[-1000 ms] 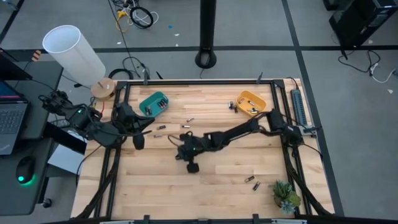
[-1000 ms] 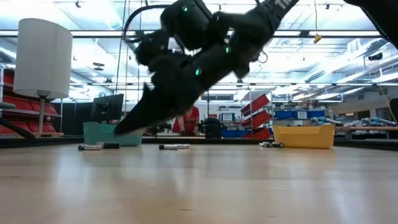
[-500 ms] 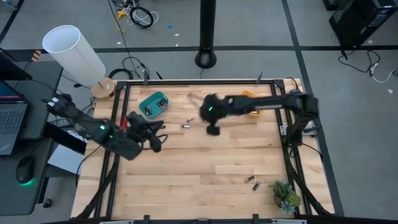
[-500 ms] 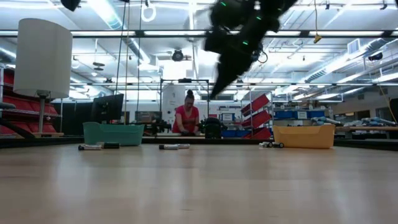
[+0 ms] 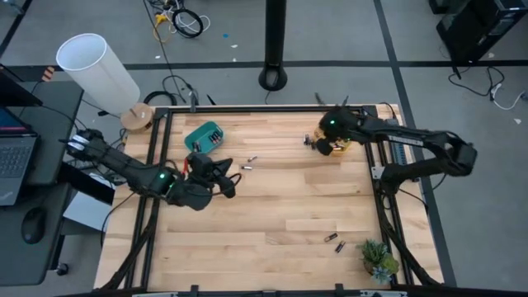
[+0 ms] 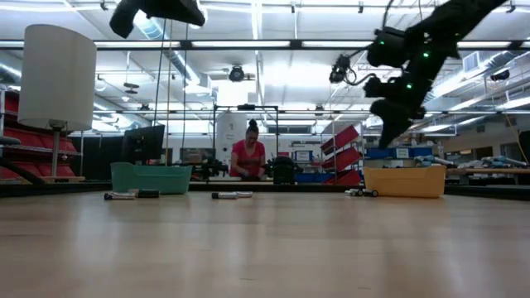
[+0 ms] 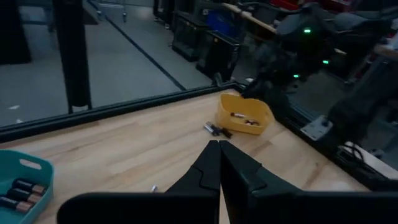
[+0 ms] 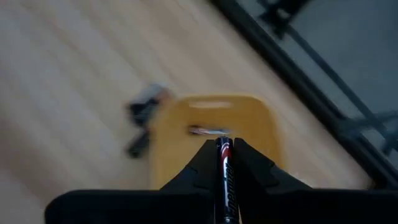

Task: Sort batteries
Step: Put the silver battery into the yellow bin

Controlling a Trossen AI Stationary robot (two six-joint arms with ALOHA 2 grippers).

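My right gripper point(image 5: 333, 149) hangs over the orange bin point(image 5: 334, 134) at the table's far right, shut on a dark battery with a red band point(image 8: 223, 167). At least two batteries lie inside that bin, and two more point(image 5: 310, 142) lie on the table just left of it. The teal bin point(image 5: 205, 137) at the far left holds several batteries. Loose batteries lie at the far middle point(image 5: 248, 163) and near right point(image 5: 335, 240). My left gripper point(image 5: 233, 185) is shut and empty, right of the teal bin point(image 7: 18, 180) and above the table. My right gripper pinches the battery between its two fingers, and the battery lies along them. Its red-banded end point(image 8: 223, 149) reaches the fingertips. The fingers slant down toward the orange bin point(image 8: 211, 155). The battery is held clear above the bin.
A black frame rail point(image 5: 264, 107) runs around the table. A small plant point(image 5: 378, 257) stands at the near right corner. A white lamp point(image 5: 95, 70) stands beyond the far left corner. In the low view a person point(image 6: 251, 157) sits in the room behind the table.
My right gripper has swung from the table's middle to its far right and risen, carrying the battery over the orange bin. My left gripper has moved toward the table's right and lower, staying shut.
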